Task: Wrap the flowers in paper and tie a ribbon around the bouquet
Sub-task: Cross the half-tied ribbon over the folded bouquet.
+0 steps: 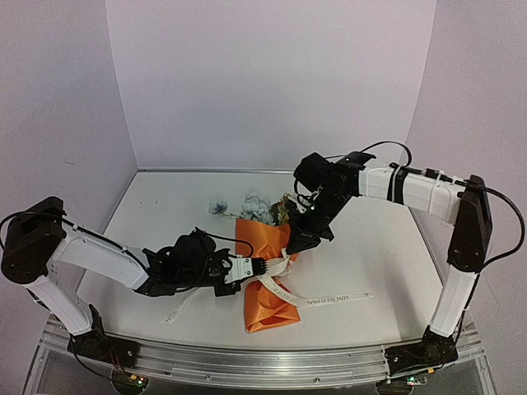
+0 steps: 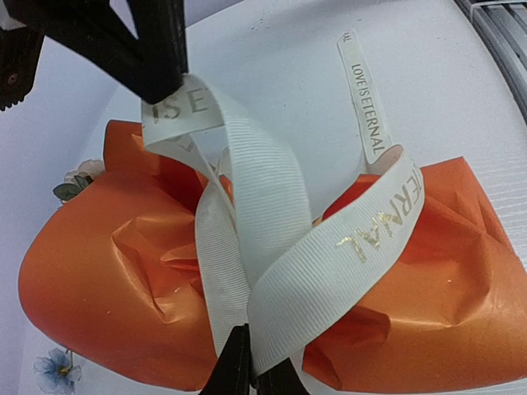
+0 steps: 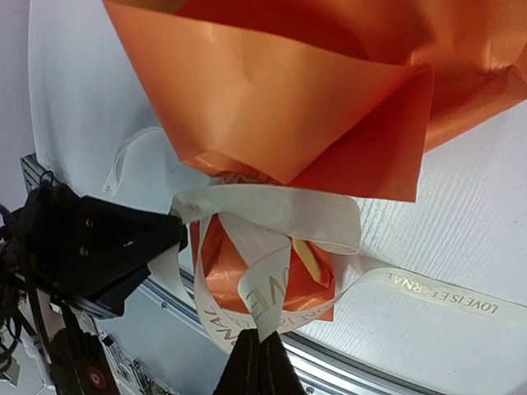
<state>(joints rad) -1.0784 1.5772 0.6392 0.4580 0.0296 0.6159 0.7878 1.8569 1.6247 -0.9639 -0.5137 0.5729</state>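
A robotics lab booth: plain pale walls (image 1: pixel 272 74) fill the upper frame; a white table (image 1: pixel 165 206) at centre; an aluminium rail (image 1: pixel 247 362) along the bottom edge.

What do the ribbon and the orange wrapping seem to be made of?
The ribbon looks like woven fabric, probably grosgrain: fine cross ribs, matte cream, shiny gold lettering. The paper seems thin coated paper, maybe film: smooth, slightly glossy orange, with sharp creases and soft highlights.
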